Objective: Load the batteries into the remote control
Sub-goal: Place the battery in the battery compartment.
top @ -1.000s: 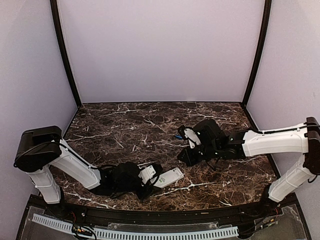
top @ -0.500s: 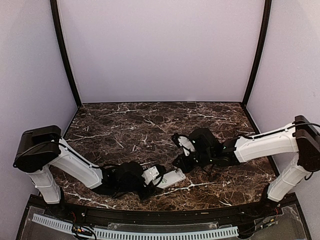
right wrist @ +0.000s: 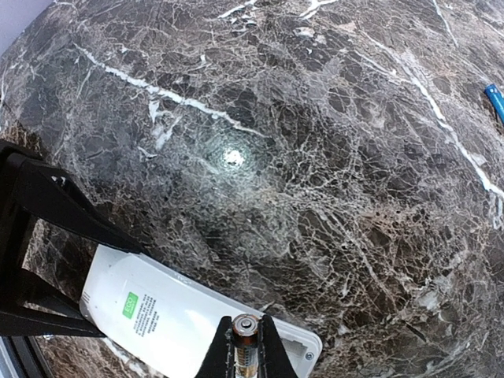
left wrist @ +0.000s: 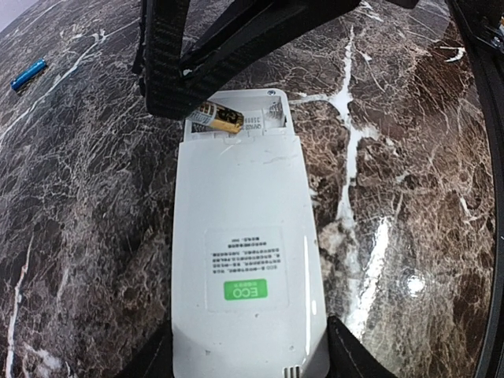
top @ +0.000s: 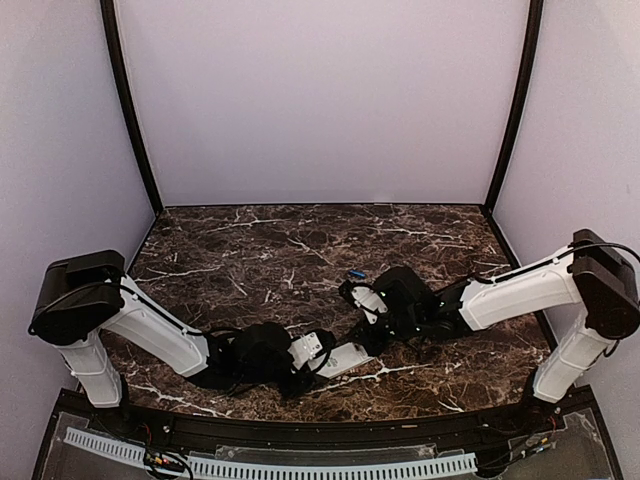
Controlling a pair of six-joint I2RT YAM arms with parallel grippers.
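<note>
Remote (left wrist: 244, 260) lies back-up near the front of the desk (top: 250, 250). Left claw (top: 312, 352) is clamped across its width at the end away from the open compartment (left wrist: 264, 118). The shell looks like light, hollow plastic: stiff and smooth, and likely to skate on the polished marble if pushed end-on. A side clamp on the long flat edges seems the sound hold. Right claw (right wrist: 246, 353) is pinched narrow on a gold-and-black battery (left wrist: 218, 118), gripped round the body and held at a slant over the compartment mouth. The battery is small, hard, round and slick, so it may roll or pivot in a two-finger pinch. It is best taken mid-body, leaving the ends free for the contacts. A blue battery (left wrist: 29, 73) lies loose on the desk, well apart from the remote on the far side. It is cut off at the edge of the right wrist view. The right fingers cover part of the bay, so I cannot tell whether the held battery touches the bay floor or only hangs above the rim. Springs and polarity marks are not legible. Whether another cell already sits inside is hidden. No cover is in sight. The remote's face is against the desk, unseen. The label (left wrist: 240, 290) reads "ECO"; the rest is too small to read.
</note>
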